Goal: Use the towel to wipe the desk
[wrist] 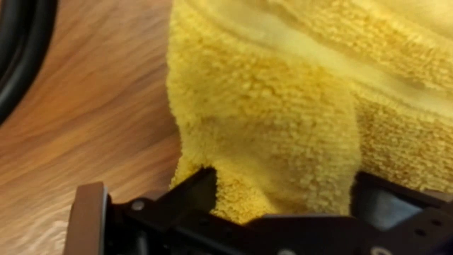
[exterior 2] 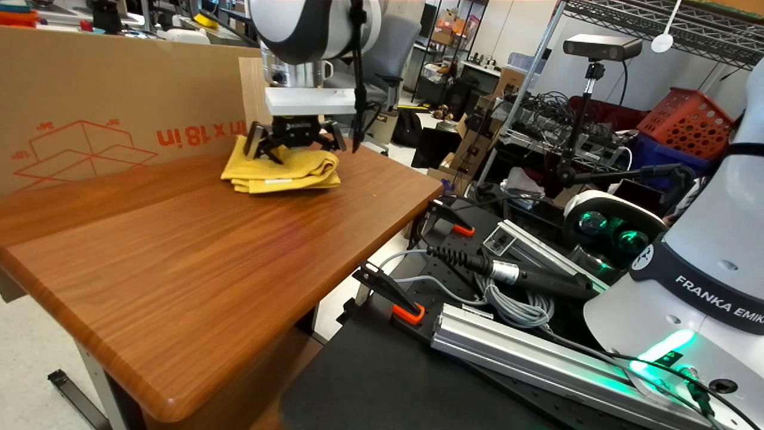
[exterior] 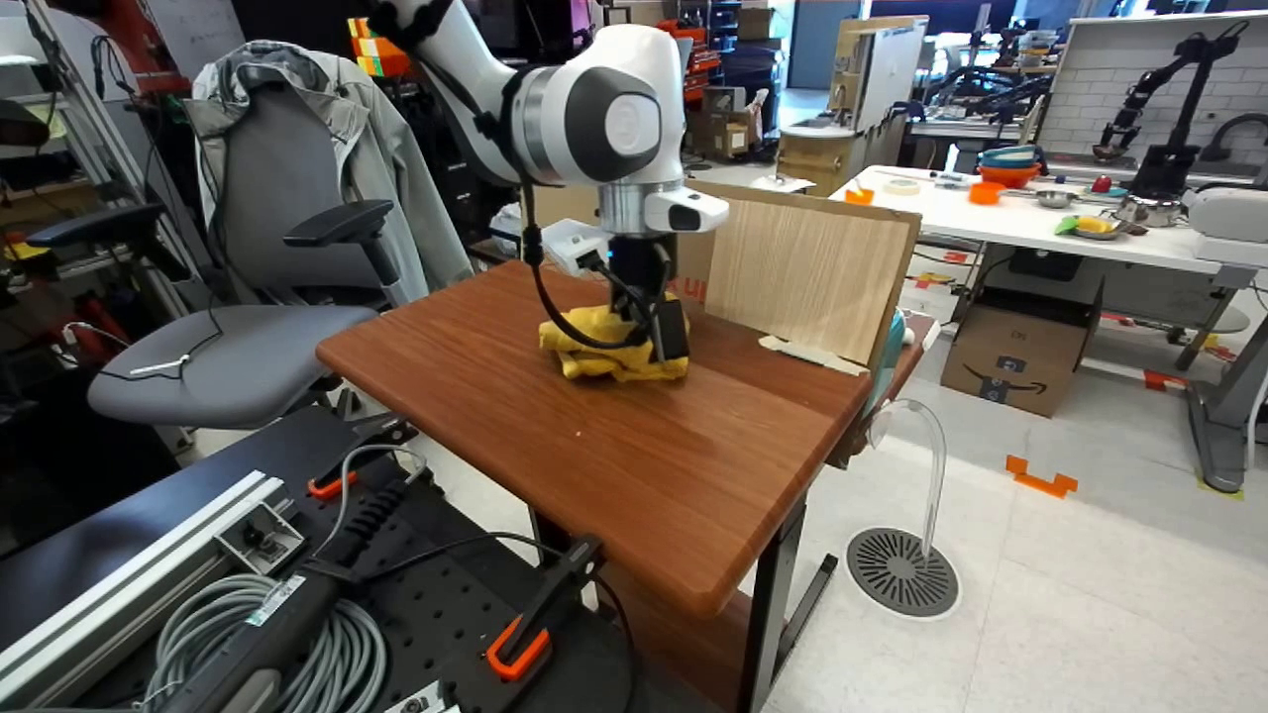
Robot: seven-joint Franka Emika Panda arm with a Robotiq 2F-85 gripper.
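A folded yellow towel (exterior: 594, 358) lies on the brown wooden desk (exterior: 634, 446) toward its far side. It also shows in an exterior view (exterior 2: 280, 179) and fills most of the wrist view (wrist: 265, 88). My gripper (wrist: 283, 173) is open, with its two black fingers wide apart and towel fabric between and beneath them. In an exterior view the gripper (exterior 2: 297, 146) is right over the towel, low on its top. Whether the fingertips press into the cloth is hard to tell. The desk (exterior 2: 239, 251) is bare around the towel.
A cardboard sheet (exterior 2: 107, 107) stands along the desk's edge, with a light wood panel (exterior: 802, 277) near it. A black cable (exterior: 540, 287) hangs beside the gripper. A black base board with orange-tipped clamps (exterior: 520, 644) adjoins the desk. A grey chair (exterior: 238, 356) stands beside it.
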